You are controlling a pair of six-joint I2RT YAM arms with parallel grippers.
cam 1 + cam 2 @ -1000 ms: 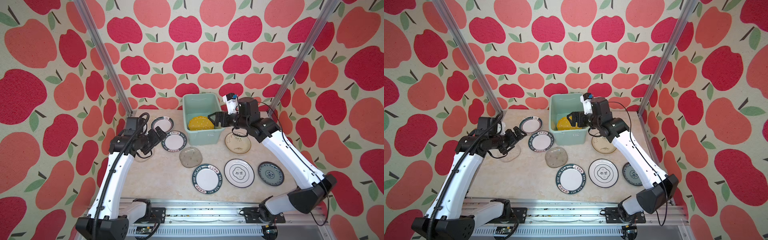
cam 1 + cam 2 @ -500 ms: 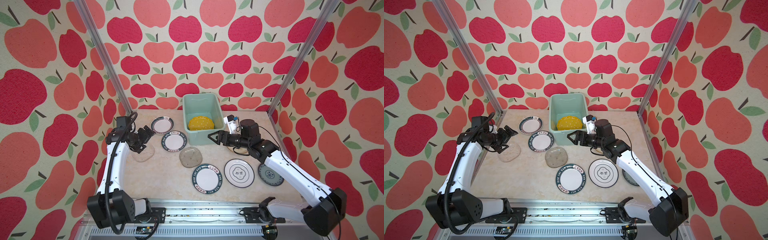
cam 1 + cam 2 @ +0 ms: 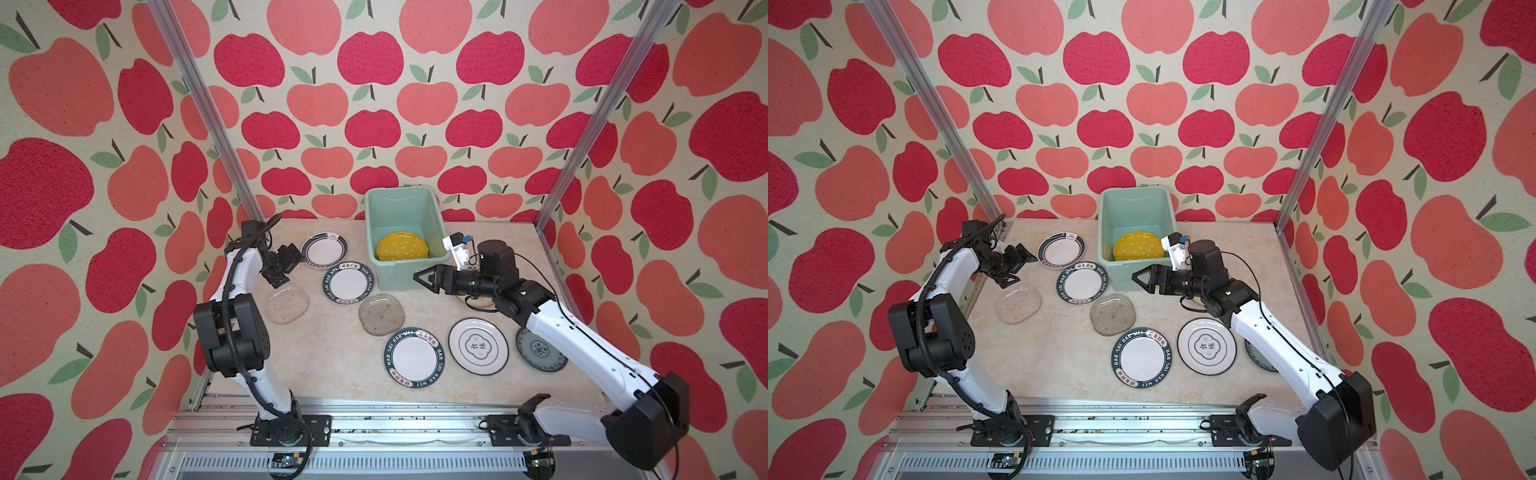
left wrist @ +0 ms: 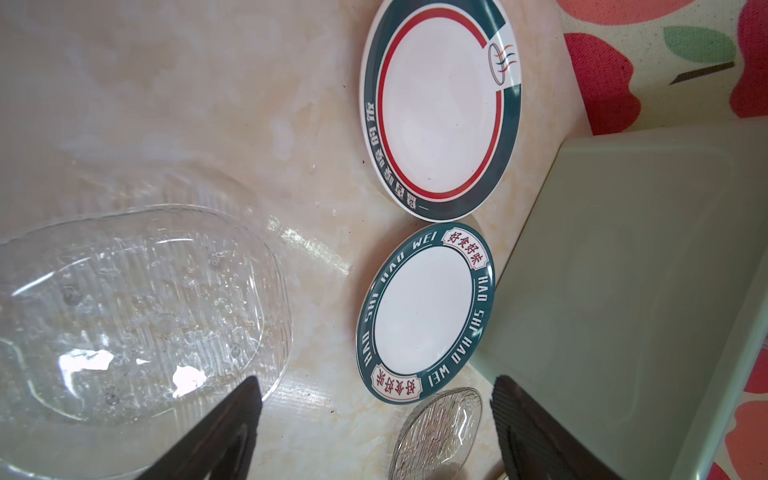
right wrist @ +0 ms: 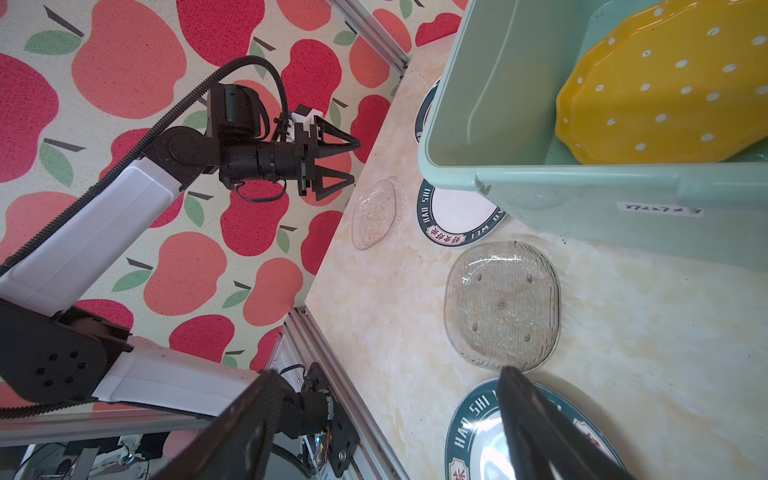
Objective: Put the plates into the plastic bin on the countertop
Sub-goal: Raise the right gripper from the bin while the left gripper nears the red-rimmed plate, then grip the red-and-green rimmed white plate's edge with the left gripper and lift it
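The mint-green plastic bin (image 3: 372, 232) stands at the back of the countertop (image 3: 332, 374) with a yellow dotted plate (image 3: 402, 246) inside. Several plates lie outside it: a red-ringed one (image 3: 324, 249), two green-rimmed ones (image 3: 348, 282) (image 3: 414, 357), two clear glass ones (image 3: 286, 303) (image 3: 381, 314), a white one with a drawing (image 3: 478, 346) and a blue-patterned one (image 3: 540, 349). My left gripper (image 3: 289, 271) (image 4: 376, 380) hovers open between the left glass plate and the red-ringed plate. My right gripper (image 3: 422, 281) (image 5: 386, 372) hangs open and empty in front of the bin's right corner.
Apple-patterned walls and aluminium posts (image 3: 208, 108) close in the left, back and right. Another plate (image 3: 484, 305) lies mostly hidden under the right arm. A metal rail (image 3: 374, 419) with both arm bases runs along the front edge.
My right gripper has left the bin's top and dropped forward to in front of it. My left gripper has drawn back toward the left wall, and that arm's elbow has moved forward.
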